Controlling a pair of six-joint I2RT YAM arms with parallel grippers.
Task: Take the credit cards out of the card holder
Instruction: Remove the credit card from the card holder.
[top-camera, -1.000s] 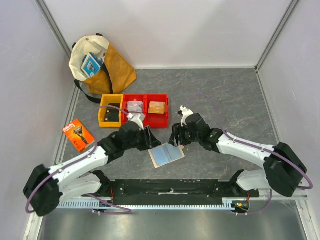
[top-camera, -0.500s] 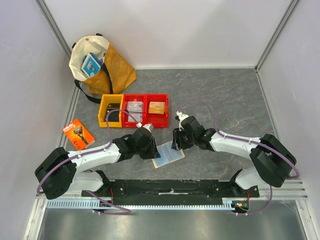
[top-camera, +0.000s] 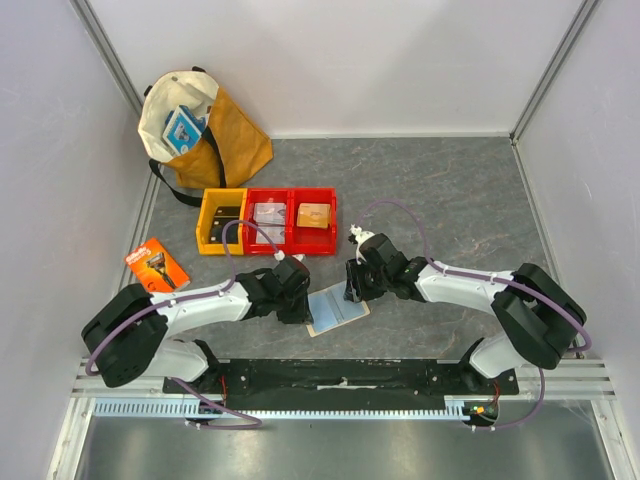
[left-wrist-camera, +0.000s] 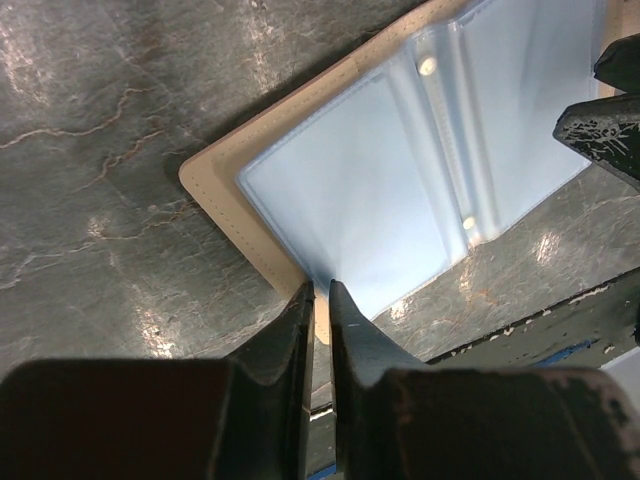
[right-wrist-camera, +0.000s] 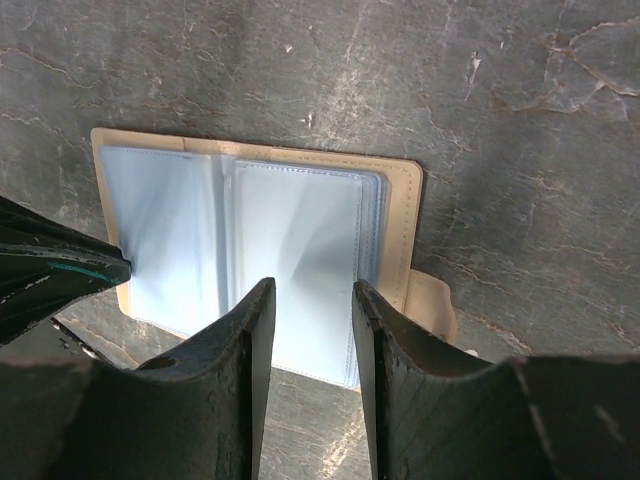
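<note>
The beige card holder (top-camera: 337, 308) lies open and flat on the table, its pale blue clear sleeves facing up. It also shows in the left wrist view (left-wrist-camera: 215, 165) and the right wrist view (right-wrist-camera: 405, 215). No credit cards show; any in the sleeves are hidden. My left gripper (top-camera: 306, 306) is shut, and its tips (left-wrist-camera: 322, 288) press on the holder's beige near edge. My right gripper (top-camera: 352, 287) is open over the right-hand sleeve page (right-wrist-camera: 312, 290), both fingers above it, holding nothing. The snap tab (right-wrist-camera: 435, 305) sticks out beside it.
A yellow bin (top-camera: 221, 222) and a red double bin (top-camera: 292, 220) stand just behind the holder. An orange razor package (top-camera: 156, 269) lies at the left. A tan tote bag (top-camera: 203, 125) sits in the back left corner. A black rail (top-camera: 340, 378) runs along the near edge.
My left gripper has moved down onto the holder's left edge. My right gripper has moved down over the holder. The holder has stayed in place.
</note>
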